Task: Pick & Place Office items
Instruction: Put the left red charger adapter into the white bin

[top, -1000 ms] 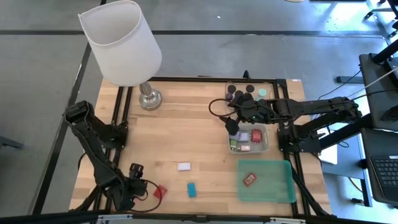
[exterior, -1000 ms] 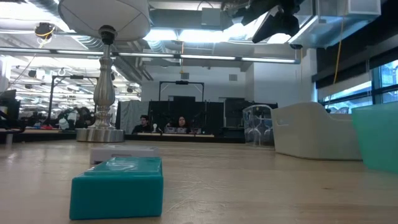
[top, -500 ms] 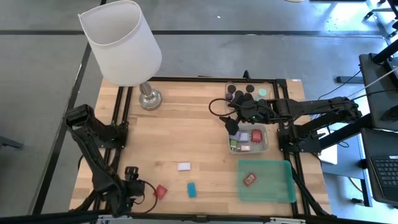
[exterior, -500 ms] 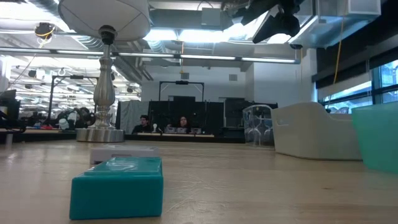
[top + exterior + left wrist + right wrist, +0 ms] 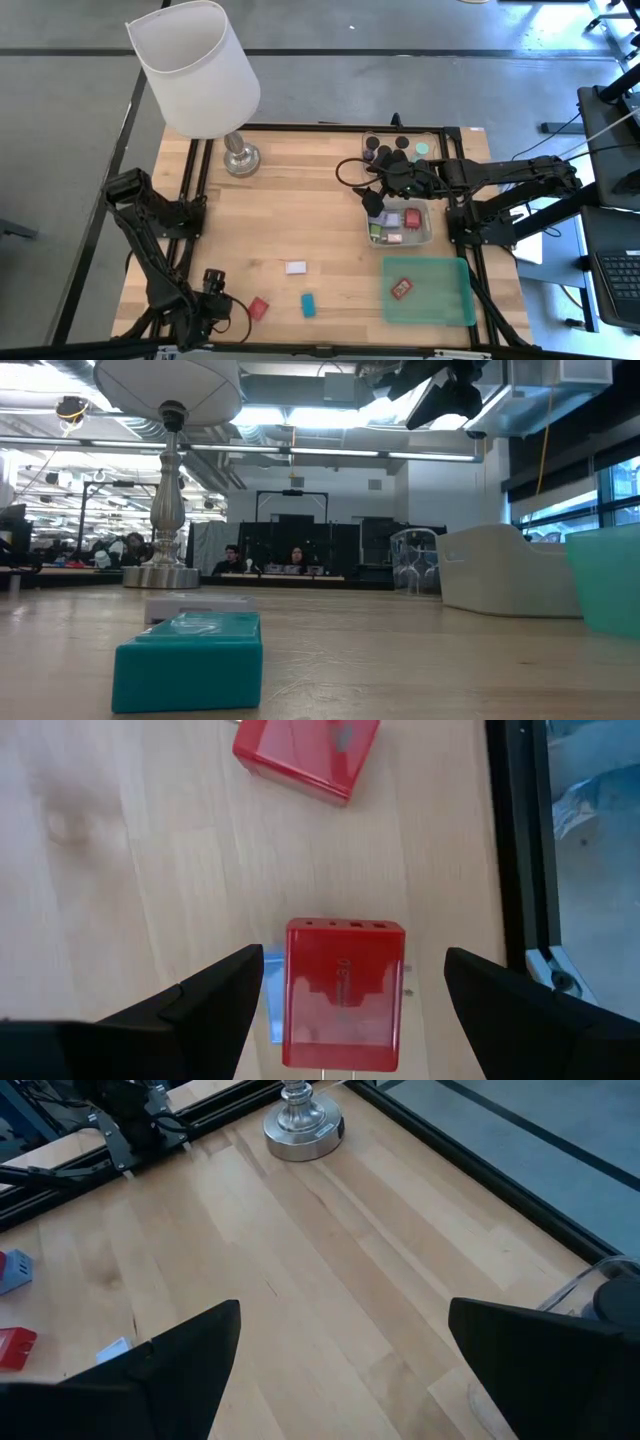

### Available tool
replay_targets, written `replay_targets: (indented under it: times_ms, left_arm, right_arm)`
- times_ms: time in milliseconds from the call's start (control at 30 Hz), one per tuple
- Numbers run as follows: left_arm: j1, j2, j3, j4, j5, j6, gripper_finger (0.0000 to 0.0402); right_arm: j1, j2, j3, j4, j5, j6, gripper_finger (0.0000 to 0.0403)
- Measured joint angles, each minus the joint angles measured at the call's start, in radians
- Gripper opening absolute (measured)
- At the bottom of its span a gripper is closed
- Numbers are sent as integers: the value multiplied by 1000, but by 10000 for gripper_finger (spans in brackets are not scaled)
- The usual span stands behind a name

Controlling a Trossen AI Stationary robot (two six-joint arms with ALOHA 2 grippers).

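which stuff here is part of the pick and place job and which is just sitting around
Job items: red block, teal block, white block, black cylinders, small blocks in the clear tray, red block in the green tray.
Just there: lamp.

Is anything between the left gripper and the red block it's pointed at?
Nothing visible. The left gripper is open, with the red block lying on bare table between its fingers. A second red block lies farther ahead, apart from the first.
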Motion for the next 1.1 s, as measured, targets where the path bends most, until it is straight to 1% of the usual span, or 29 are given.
replay_targets:
  times_ms: [333, 533, 733, 967, 1100]
  left_arm:
    - [-8, 7, 0, 0, -24, 4, 309]
    - [-8, 37, 0, 3, -10, -18, 309]
    - [-8, 66, 0, 3, -9, 3, 309]
    - [-13, 93, 0, 3, 14, 6, 308]
    - [-14, 93, 0, 3, 16, 6, 291]
  right_arm:
    - [0, 0, 0, 0, 0, 0, 361]
    - [0, 0, 0, 0, 0, 0, 361]
    - [0, 0, 0, 0, 0, 0, 361]
    - [0, 0, 0, 0, 0, 0, 361]
    - [0, 0, 0, 0, -1, 0, 361]
